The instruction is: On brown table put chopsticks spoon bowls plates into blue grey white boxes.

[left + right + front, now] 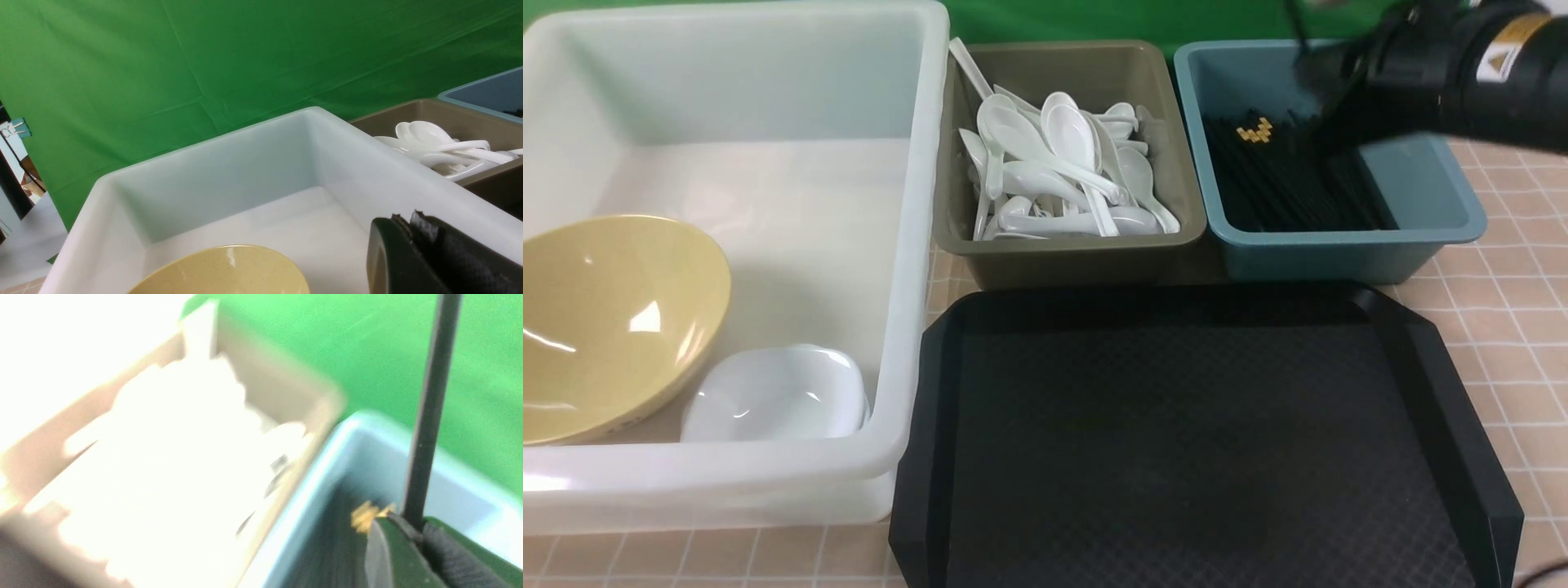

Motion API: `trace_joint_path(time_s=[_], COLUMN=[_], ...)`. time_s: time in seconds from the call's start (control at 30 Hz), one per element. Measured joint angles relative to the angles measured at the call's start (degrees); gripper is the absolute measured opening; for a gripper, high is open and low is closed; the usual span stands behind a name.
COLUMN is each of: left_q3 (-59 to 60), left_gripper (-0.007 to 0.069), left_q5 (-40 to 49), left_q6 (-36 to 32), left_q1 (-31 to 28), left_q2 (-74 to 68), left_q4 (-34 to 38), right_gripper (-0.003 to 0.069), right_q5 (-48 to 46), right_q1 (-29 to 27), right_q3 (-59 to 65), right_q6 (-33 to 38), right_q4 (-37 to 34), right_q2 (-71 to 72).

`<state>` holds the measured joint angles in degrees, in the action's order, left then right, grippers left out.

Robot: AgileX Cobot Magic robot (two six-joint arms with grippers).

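My right gripper (408, 524) is shut on a black chopstick (429, 408) that stands up from its jaws, above the blue box (359, 428). Under it in that box lies a pile of black chopsticks (1282, 188) with gold ends. The right arm (1445, 65) shows blurred over the blue box (1339, 257). White spoons (1054, 163) fill the olive-grey box (1078, 253). The white box (915, 245) holds the yellow bowl (605, 318) and a small white bowl (776, 392). My left gripper (404, 218) is shut and empty beside the white box's near wall (204, 151), near the bowl (229, 271).
A black textured tray (1192, 441) lies on the brown table (1503, 294) in front of the two small boxes. A green backdrop hangs behind the boxes. The three boxes stand side by side with narrow gaps.
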<state>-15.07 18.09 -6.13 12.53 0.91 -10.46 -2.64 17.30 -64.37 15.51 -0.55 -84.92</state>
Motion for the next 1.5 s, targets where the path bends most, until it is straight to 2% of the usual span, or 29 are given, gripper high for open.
trace_joint_path(time_s=[0.07, 0.17, 0.27, 0.37, 0.5, 0.53, 0.57, 0.7, 0.73, 0.77, 0.8, 0.83, 0.87, 0.97, 1.07, 1.27, 1.4, 1.47, 1.5], left_q3=[0.0, 0.0, 0.0, 0.0, 0.0, 0.0, 0.0, 0.0, 0.0, 0.0, 0.0, 0.0, 0.0, 0.0, 0.0, 0.0, 0.0, 0.02, 0.02], left_gripper=[0.0004, 0.0004, 0.0004, 0.0004, 0.0004, 0.0004, 0.0004, 0.0004, 0.0004, 0.0004, 0.0004, 0.0004, 0.0004, 0.0004, 0.0004, 0.0004, 0.0004, 0.0004, 0.0004], left_q5=[0.0, 0.0, 0.0, 0.0, 0.0, 0.0, -0.06, -0.11, -0.11, 0.0, 0.13, 0.2, 0.43, 0.43, 0.43, 0.43, 0.43, 0.43, 0.43], left_q6=[0.0, 0.0, 0.0, 0.0, 0.0, 0.0, 0.0, 0.0, 0.0, 0.0, 0.0, 0.0, 0.0, 0.0, 0.0, 0.0, 0.0, 0.0, 0.0], left_q1=[0.0, 0.0, 0.0, 0.0, 0.0, 0.0, 0.0, 0.0, 0.0, 0.0, 0.0, 0.0, 0.0, 0.0, 0.0, 0.0, 0.0, 0.0, 0.0], left_q2=[0.0, 0.0, 0.0, 0.0, 0.0, 0.0, 0.0, 0.0, 0.0, 0.0, 0.0, 0.0, 0.0, 0.0, 0.0, 0.0, 0.0, 0.0, 0.0], left_q4=[0.0, 0.0, 0.0, 0.0, 0.0, 0.0, 0.0, 0.0, 0.0, 0.0, 0.0, 0.0, 0.0, 0.0, 0.0, 0.0, 0.0, 0.0, 0.0], right_gripper=[0.0083, 0.009, 0.0124, 0.022, 0.0341, 0.0344, 0.0353, 0.0307, 0.0255, 0.0248, 0.0179, 0.0172, 0.0106, 0.0041, 0.0035, 0.0035, 0.0036, 0.0036, 0.0036], right_q5=[7.68, 8.22, 5.27, 0.68, -7.76, -8.34, -13.1, -20.22, -22.36, -22.71, -23.03, -22.93, -21.8, -16.57, -11.79, 4.67, 8.56, 9.26, 9.32], right_q1=[-2.69, -4.75, -5.3, -5.3, -5.3, -5.3, -5.25, -5.25, -5.25, -5.25, -5.25, -5.25, -5.19, -5.19, -5.19, -5.19, -5.19, -5.19, -5.19], right_q3=[-0.6, -2.97, -5.68, -7.96, -11.12, -11.29, -12.45, -13.24, -13.02, -12.94, -11.52, -10.98, -7.95, 1.09, 9.17, 41.21, 52.47, 59.05, 62.12], right_q6=[-2.55, -4.36, -5.96, -7.96, -10.03, -10.07, -10.3, -8.13, -6.29, -6.09, -4.74, -4.64, -4.38, -4.11, -4.05, -4.59, -5.7, -11.78, -18.33], right_q4=[0.08, 0.11, 0.14, 0.19, 0.19, 0.19, 0.22, 0.22, 0.22, 0.22, 0.22, 0.22, 0.22, 0.22, 0.22, 0.22, 0.16, 0.16, 0.16], right_q2=[-5.96, -13.85, -19.43, -21.96, -19.31, -19.01, -16.43, -7.73, -1.33, -1.33, 6.02, 6.87, 14.85, 27.16, 36.22, 57.72, 66.15, 71.8, 75.35])
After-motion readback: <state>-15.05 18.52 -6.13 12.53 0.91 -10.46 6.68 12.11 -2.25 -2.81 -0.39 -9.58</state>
